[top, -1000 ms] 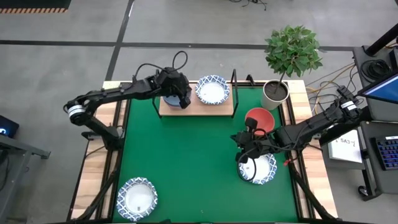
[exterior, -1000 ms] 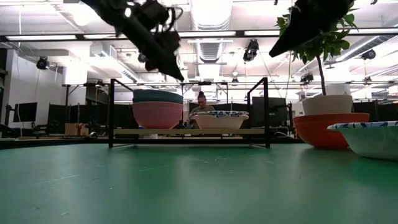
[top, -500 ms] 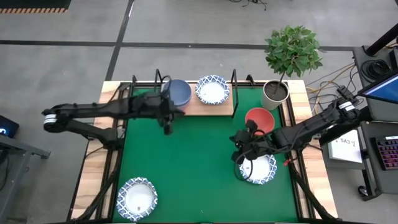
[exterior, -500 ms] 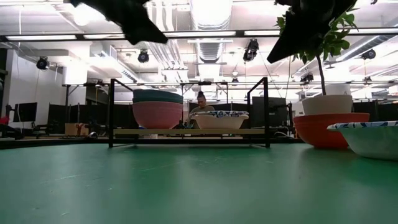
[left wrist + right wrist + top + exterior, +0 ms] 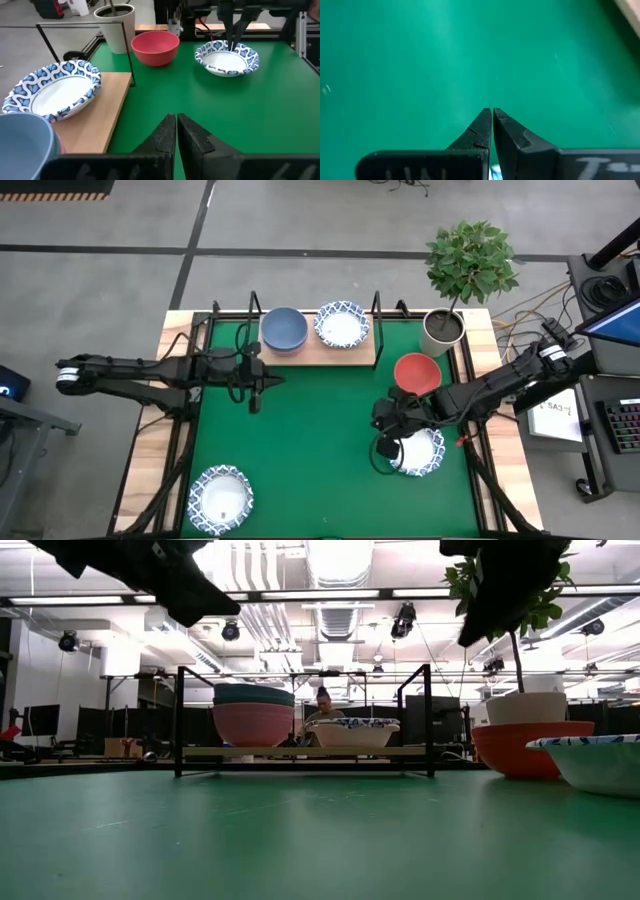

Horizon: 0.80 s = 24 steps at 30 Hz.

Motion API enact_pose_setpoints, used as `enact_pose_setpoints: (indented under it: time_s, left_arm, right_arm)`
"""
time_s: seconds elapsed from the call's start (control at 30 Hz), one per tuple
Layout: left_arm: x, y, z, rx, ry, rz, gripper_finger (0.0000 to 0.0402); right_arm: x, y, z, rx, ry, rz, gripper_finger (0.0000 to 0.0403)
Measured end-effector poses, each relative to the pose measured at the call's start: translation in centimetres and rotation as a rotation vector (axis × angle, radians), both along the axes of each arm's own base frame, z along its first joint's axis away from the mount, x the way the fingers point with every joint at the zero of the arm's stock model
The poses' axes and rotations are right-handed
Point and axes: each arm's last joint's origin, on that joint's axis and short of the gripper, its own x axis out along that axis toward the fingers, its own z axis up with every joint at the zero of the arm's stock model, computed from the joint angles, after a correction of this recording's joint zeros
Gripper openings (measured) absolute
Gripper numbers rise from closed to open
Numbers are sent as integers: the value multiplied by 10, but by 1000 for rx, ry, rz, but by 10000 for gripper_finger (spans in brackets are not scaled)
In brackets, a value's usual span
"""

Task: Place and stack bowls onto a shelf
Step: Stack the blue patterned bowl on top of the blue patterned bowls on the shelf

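- The left gripper [image 5: 254,392] has drawn back from the shelf [image 5: 345,355] onto the mat [image 5: 310,440]; its fingers are together and hold nothing.
- The grey-blue bowl [image 5: 284,329] now stands on the stack at the shelf's left end, so that placement looks done.
- The shelf's long axis runs left to right, along the table's far edge.
- The right gripper [image 5: 385,442] has moved to the left rim of the patterned bowl [image 5: 418,451]; its fingers are closed above this rim.

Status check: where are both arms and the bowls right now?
Left gripper empty, jaws shut, over the mat near the shelf. Right gripper shut above patterned bowl rim. Grey-blue bowl tops the shelf stack. Nothing in the way.
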Motion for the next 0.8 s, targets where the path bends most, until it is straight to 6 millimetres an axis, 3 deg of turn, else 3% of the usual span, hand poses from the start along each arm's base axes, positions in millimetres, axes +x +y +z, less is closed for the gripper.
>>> enact_pose_setpoints:
  time_s: [0.2,0.37,0.6,0.8]
  left_arm:
    - [1,0,-1,8,5,-4,0]
    - [4,0,0,21,1,-8,0]
    - [5,0,0,33,-5,-13,0]
    - [5,0,0,33,-7,-13,0]
  right_arm:
    - [2,1,2,-81,204,62,16]
    - [11,4,-1,-147,310,127,60]
    - [16,5,-26,-187,488,241,133]
    - [11,3,-50,-253,666,372,161]
